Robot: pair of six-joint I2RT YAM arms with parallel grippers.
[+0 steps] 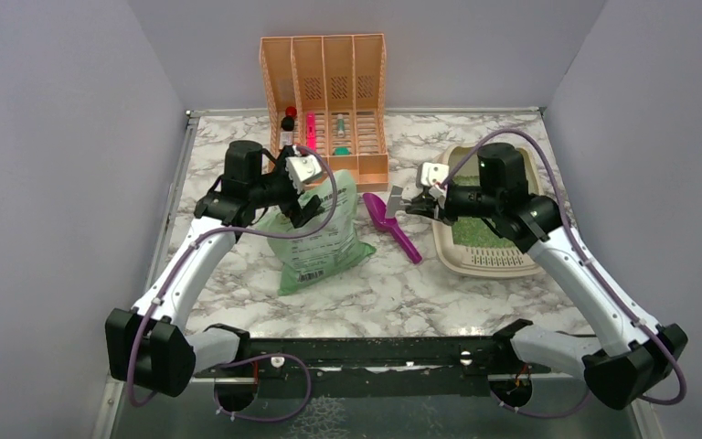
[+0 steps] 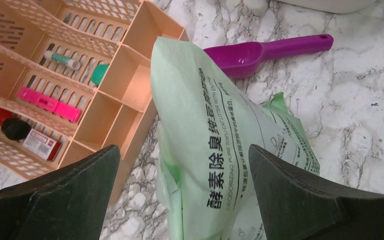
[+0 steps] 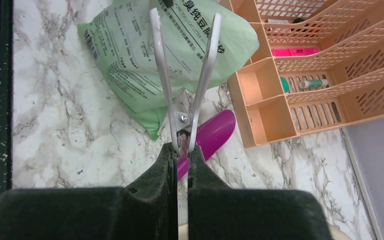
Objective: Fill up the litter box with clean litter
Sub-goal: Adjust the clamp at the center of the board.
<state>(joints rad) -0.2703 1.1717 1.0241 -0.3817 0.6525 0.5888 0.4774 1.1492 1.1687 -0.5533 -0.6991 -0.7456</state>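
- The litter box (image 1: pixel 453 249) sits on the right of the marble table (image 1: pixel 393 297), slotted grille at its near end.
- Clean litter (image 1: pixel 475 233) forms a green layer inside it.
- The right gripper (image 3: pixel 181 150), just left of the box, is clamped on a white scissor-like tool (image 3: pixel 181 119) with its arms spread.
- A purple scoop (image 1: pixel 393 224) lies between the box and a pale green bag (image 1: pixel 315 242).
- The left gripper (image 2: pixel 185 155) hangs over the bag, jaws wide apart and holding nothing.
- A peach organizer (image 1: pixel 324 82) stands at the far edge.

The marble-patterned tabletop (image 1: pixel 393 283) looks smooth. At left, the pale green printed plastic bag (image 2: pixel 205 125) is shiny and creased. The purple plastic scoop (image 2: pixel 240 55) is glossy, and the far peach slatted plastic organizer (image 1: pixel 324 82) is duller. Rough green granular litter (image 1: pixel 475 233) lies in the smooth beige plastic tray (image 1: pixel 489 267). The white scissors (image 3: pixel 182 119) have a metal rivet.
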